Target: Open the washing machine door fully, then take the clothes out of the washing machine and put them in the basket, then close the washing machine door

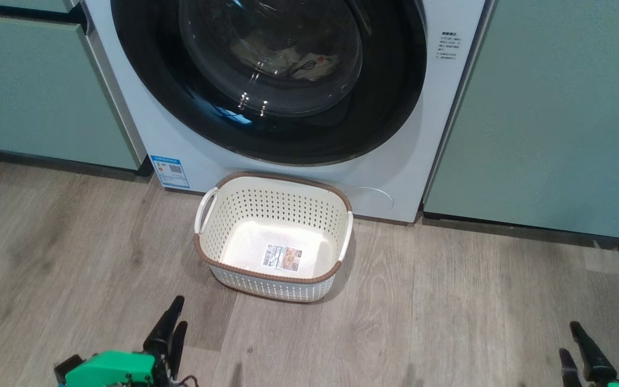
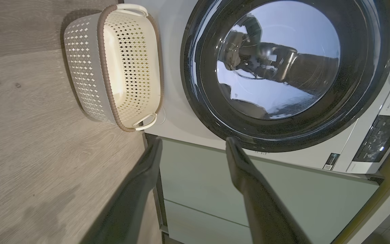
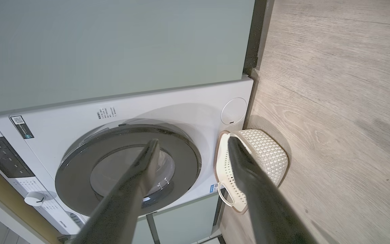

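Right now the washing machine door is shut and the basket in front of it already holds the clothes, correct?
No. The basket holds no clothes; the head view shows the clothes inside the washing machine, behind the shut washing machine door.

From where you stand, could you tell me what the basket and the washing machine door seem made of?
The basket looks matte cream plastic, given moulded perforations. The washing machine door: glossy black rim, probably plastic, around reflective glass.

One washing machine (image 1: pixel 438 107), one door (image 1: pixel 390 107), one basket (image 1: pixel 272 287) and two handles (image 1: pixel 206 209) are counted. Two hands are counted: left hand (image 1: pixel 179 312), right hand (image 1: pixel 568 338).
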Robot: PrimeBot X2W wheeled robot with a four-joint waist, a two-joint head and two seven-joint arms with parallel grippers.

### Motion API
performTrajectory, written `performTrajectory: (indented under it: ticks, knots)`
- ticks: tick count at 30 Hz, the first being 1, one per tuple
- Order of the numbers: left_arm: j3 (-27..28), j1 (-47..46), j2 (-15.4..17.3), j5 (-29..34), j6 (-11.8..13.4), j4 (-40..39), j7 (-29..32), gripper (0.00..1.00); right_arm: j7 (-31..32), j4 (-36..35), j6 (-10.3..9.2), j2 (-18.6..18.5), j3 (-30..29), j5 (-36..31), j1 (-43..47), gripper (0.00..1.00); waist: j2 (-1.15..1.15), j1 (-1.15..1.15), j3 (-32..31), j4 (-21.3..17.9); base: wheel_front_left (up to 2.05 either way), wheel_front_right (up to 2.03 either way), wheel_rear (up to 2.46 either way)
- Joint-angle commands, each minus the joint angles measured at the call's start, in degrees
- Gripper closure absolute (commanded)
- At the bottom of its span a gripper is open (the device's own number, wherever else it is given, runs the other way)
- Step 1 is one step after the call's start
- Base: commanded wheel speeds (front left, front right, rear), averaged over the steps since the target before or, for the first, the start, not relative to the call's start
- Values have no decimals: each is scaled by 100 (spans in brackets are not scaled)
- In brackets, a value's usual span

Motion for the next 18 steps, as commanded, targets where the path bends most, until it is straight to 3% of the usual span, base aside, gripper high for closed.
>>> performTrajectory:
  ticks: [1, 18]
  knots:
    - [1, -298, 41, 95, -9, -207, -73, 0, -73, -215, 2, -17, 18, -62, -282, 0, 0, 0, 1, 0, 0, 0, 0]
    - [63, -474, 52, 887, -10, -373, -360, 0, -361, -483, 5, -36, 114, -608, -448, 0, 0, 0, 6, -1, 0, 0, 0]
